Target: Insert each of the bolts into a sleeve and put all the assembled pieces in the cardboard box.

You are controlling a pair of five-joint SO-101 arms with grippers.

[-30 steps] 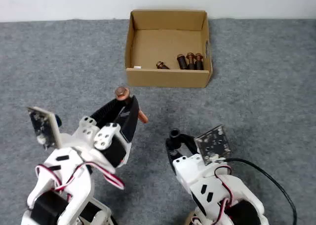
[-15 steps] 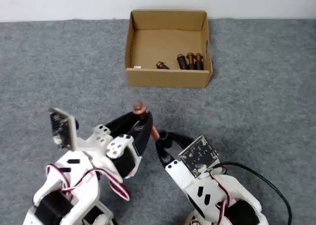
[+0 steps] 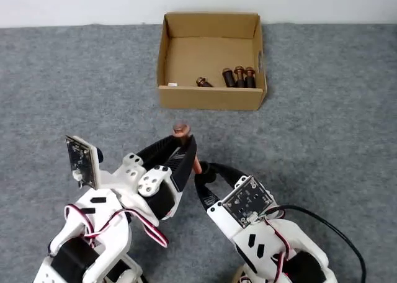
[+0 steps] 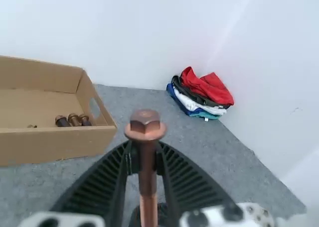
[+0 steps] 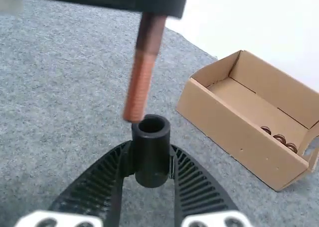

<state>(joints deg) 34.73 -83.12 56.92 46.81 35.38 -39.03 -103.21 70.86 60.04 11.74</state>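
**While the bolt hangs over the sleeve, both pincers hold firm**

As you look down from the high view, your left gripper (image 3: pixel 184 151) is clamped on the copper bolt (image 3: pixel 181 133). Its head is up and its shank slants down toward the right gripper (image 3: pixel 206 176). The two grippers meet nose to nose above the grey carpet (image 3: pixel 322 134), in front of the cardboard box (image 3: pixel 211 98). Four assembled pieces (image 3: pixel 239 76) lie inside the box against its near wall: three side by side, and one a little apart from them.

Through the left wrist view, you see the bolt (image 4: pixel 145 137) upright between the black fingers of the left gripper (image 4: pixel 145 155), pinched just under its hexagonal head. The cardboard box (image 4: pixel 55 142) stands beyond it on the carpet, with the assembled pieces (image 4: pixel 73 120) inside. Farther off, a heap of clothes (image 4: pixel 200 93) rests against the white wall (image 4: pixel 124 28).

Through the right wrist view, your right gripper (image 5: pixel 150 163) is closed around the black sleeve (image 5: pixel 150 148), which stands with its open mouth up. The threaded end of the bolt (image 5: pixel 141 90) comes down at a slight tilt and ends right at the rim of that mouth, off to one side and not inside it. You cannot tell whether tip and rim touch. The cardboard box (image 5: pixel 234 132) sits well behind them, with the heads of the assembled pieces (image 5: pixel 279 138) showing in its near right corner.
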